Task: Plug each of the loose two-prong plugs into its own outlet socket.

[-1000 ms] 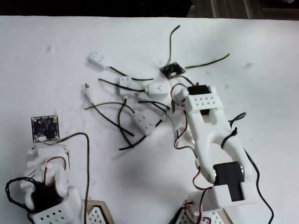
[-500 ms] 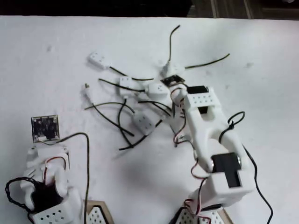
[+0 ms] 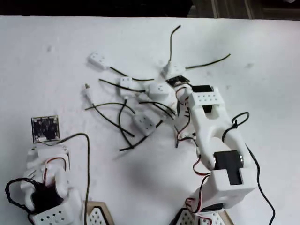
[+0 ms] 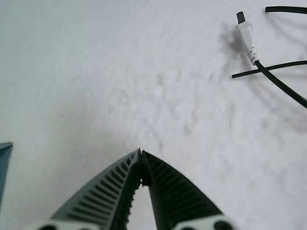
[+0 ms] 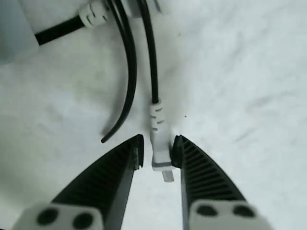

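The left arm sits folded at the table's near left corner. The left gripper is closed with its tips touching, and a plug lies well beyond it. Sockets and black cords tangle mid-table. The right arm stretches there from the near edge, its wrist covering some cords. The right gripper straddles a second plug, jaws apart, one finger touching it.

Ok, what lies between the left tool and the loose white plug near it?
Nothing. In the left wrist view, the stretch from the left tool to the white plug is bare white table.
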